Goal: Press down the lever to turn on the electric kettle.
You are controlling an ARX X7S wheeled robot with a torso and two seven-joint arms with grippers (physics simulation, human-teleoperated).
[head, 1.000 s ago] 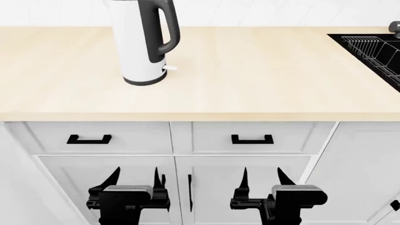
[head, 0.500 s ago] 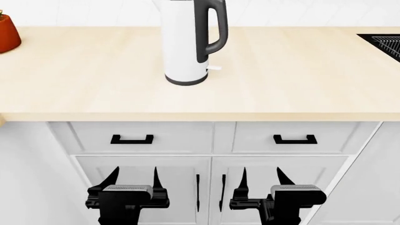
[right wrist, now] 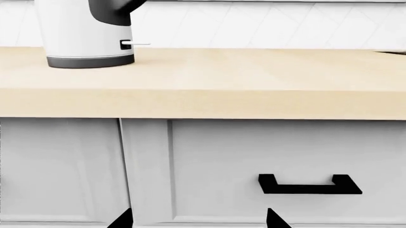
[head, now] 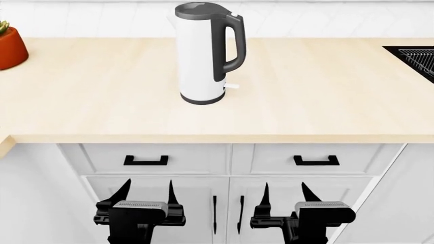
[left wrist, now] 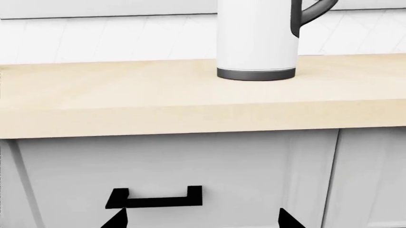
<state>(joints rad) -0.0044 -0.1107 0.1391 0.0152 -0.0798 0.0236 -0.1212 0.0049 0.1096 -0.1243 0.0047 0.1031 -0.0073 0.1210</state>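
Pale wood surface (head: 326, 91) ran wide above white drawers. The electric kettle (head: 200, 56) stood upright on it, left of centre, handle toward the robot's right. Left gripper (head: 146, 194) and right gripper (head: 283, 194) hung low before the cabinet doors, well short of the kettle, jaws spread, empty. The lever (head: 232, 86) jutted rightward from the kettle's foot, untouched.

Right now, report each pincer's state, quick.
Left pincer: open, holding nothing, low before the white cabinet doors.
Right pincer: open, holding nothing, also below the counter.
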